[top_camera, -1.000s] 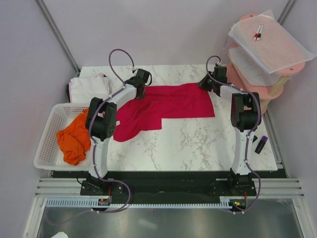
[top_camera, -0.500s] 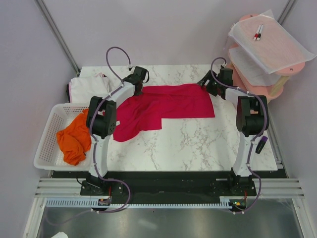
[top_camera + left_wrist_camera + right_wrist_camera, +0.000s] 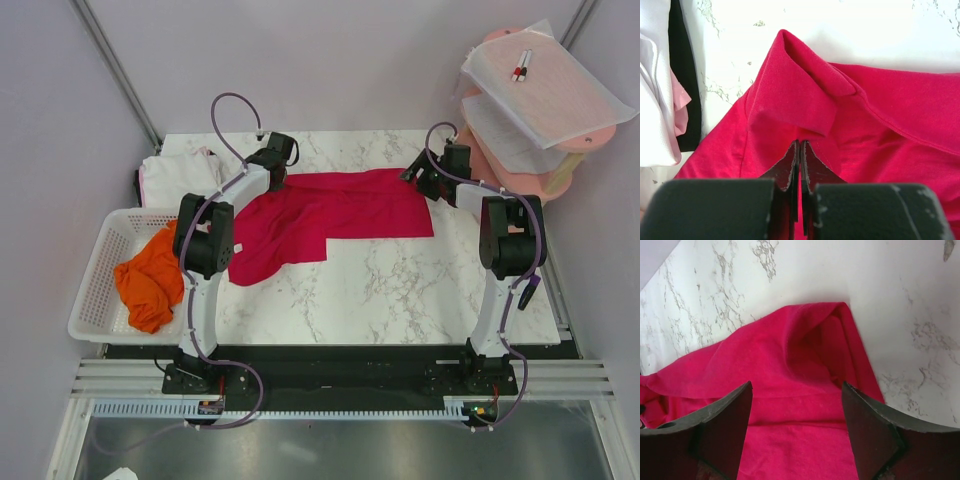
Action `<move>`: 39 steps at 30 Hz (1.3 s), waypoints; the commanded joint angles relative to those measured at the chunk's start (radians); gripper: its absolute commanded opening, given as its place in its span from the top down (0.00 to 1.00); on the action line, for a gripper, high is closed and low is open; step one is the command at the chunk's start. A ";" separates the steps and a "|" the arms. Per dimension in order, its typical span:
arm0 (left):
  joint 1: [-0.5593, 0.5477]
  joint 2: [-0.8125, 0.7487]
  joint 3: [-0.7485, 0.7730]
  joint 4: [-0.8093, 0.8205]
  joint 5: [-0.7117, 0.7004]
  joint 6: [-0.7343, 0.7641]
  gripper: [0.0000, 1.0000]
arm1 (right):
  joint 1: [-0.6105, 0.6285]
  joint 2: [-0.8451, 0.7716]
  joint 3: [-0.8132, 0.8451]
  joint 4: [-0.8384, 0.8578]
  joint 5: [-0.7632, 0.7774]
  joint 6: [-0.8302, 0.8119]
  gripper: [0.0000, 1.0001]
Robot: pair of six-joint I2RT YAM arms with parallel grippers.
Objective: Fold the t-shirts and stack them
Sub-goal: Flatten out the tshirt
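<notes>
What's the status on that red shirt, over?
Left hand shut on red t-shirt, far left edge. Right hand open over far right corner. Orange t-shirt in basket, out of the way.

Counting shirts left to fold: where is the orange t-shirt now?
In the top view, the orange t-shirt lies crumpled in the white mesh basket at the left edge of the table.

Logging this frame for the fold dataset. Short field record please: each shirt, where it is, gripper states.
red shirt: spread on the table, far half, lower left part bunched
white shirt: bunched at far left corner of the table
orange shirt: crumpled in the basket
left gripper: shut on red shirt, at its far left edge
right gripper: open, over red shirt's far right corner, holding nothing
stack: none yet
</notes>
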 commanded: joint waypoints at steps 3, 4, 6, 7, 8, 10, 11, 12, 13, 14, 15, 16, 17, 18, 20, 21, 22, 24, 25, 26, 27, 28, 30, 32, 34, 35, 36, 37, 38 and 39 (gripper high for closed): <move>0.000 -0.034 0.038 0.008 -0.029 0.035 0.98 | 0.000 0.014 0.007 0.089 0.006 -0.014 0.22; 0.000 -0.034 0.039 0.008 -0.029 0.037 0.98 | 0.000 0.019 0.009 0.094 0.007 -0.013 0.22; 0.002 -0.033 0.038 0.006 -0.031 0.037 0.98 | -0.002 0.035 0.027 0.088 0.004 -0.010 0.22; 0.003 -0.031 0.038 0.008 -0.031 0.038 0.98 | 0.000 0.042 0.043 0.085 0.000 -0.009 0.22; 0.002 -0.030 0.039 0.006 -0.029 0.038 0.98 | 0.000 0.057 0.047 0.082 -0.011 -0.005 0.23; 0.003 -0.029 0.038 0.004 -0.032 0.037 0.98 | 0.001 0.065 0.050 0.080 -0.017 -0.002 0.23; 0.002 -0.029 0.039 0.006 -0.034 0.037 0.98 | 0.000 0.071 0.049 0.080 -0.020 -0.003 0.24; 0.003 -0.028 0.038 0.006 -0.034 0.037 0.98 | 0.001 0.071 0.049 0.080 -0.022 -0.003 0.25; 0.003 -0.028 0.039 0.006 -0.034 0.038 0.98 | 0.001 0.072 0.047 0.080 -0.023 -0.003 0.25; 0.002 -0.028 0.041 0.006 -0.035 0.037 0.98 | 0.003 0.078 0.047 0.082 -0.025 -0.002 0.26; 0.003 -0.026 0.041 0.006 -0.035 0.037 0.98 | 0.001 0.081 0.049 0.085 -0.031 -0.003 0.30; 0.005 -0.026 0.042 0.006 -0.034 0.035 0.98 | 0.005 0.083 0.050 0.089 -0.039 -0.003 0.36; 0.005 -0.028 0.041 0.004 -0.034 0.034 0.98 | 0.005 0.089 0.050 0.095 -0.045 0.001 0.49; 0.005 -0.029 0.041 0.006 -0.034 0.034 0.98 | 0.006 0.092 0.050 0.109 -0.056 0.000 0.59; 0.003 -0.028 0.041 0.006 -0.035 0.035 0.98 | 0.014 0.097 0.056 0.114 -0.057 -0.002 0.89; 0.005 -0.029 0.039 0.004 -0.038 0.035 0.98 | 0.017 0.097 0.058 0.117 -0.059 -0.008 0.94; 0.006 -0.034 0.038 0.004 -0.040 0.035 0.98 | 0.021 0.091 0.058 0.117 -0.059 -0.011 0.97; 0.008 -0.045 0.030 0.004 -0.047 0.034 0.98 | 0.028 0.075 0.052 0.125 -0.059 -0.016 1.00; 0.008 -0.060 0.024 0.004 -0.050 0.034 0.98 | 0.031 0.053 0.044 0.125 -0.059 -0.016 1.00; 0.009 -0.072 0.019 0.004 -0.054 0.034 0.98 | 0.032 0.039 0.040 0.126 -0.059 -0.016 1.00; 0.010 -0.083 0.015 0.003 -0.055 0.034 0.98 | 0.034 0.023 0.032 0.128 -0.060 -0.019 1.00; 0.010 -0.114 0.005 0.001 -0.060 0.034 0.98 | 0.035 -0.013 0.027 0.128 -0.063 -0.019 1.00; 0.009 -0.147 -0.005 0.000 -0.063 0.037 0.98 | 0.041 -0.053 0.020 0.122 -0.066 -0.019 1.00; 0.010 -0.213 -0.022 -0.002 -0.064 0.037 0.98 | 0.044 -0.125 0.015 0.102 -0.073 -0.023 1.00; 0.010 -0.265 -0.039 -0.003 -0.064 0.040 0.98 | 0.057 -0.203 0.015 0.076 -0.073 -0.040 1.00; 0.010 -0.317 -0.048 -0.005 -0.061 0.040 0.98 | 0.060 -0.234 0.014 0.047 -0.074 -0.049 1.00; 0.010 -0.345 -0.056 -0.011 -0.057 0.038 0.98 | 0.069 -0.263 0.007 0.033 -0.076 -0.057 1.00; 0.010 -0.371 -0.079 -0.012 -0.043 0.037 0.98 | 0.074 -0.324 0.000 0.020 -0.076 -0.074 1.00; 0.006 -0.437 -0.093 -0.017 -0.035 0.034 0.98 | 0.078 -0.358 -0.009 0.001 -0.085 -0.083 1.00; 0.003 -0.468 -0.110 -0.020 -0.029 0.023 0.98 | 0.089 -0.394 -0.029 -0.012 -0.086 -0.092 1.00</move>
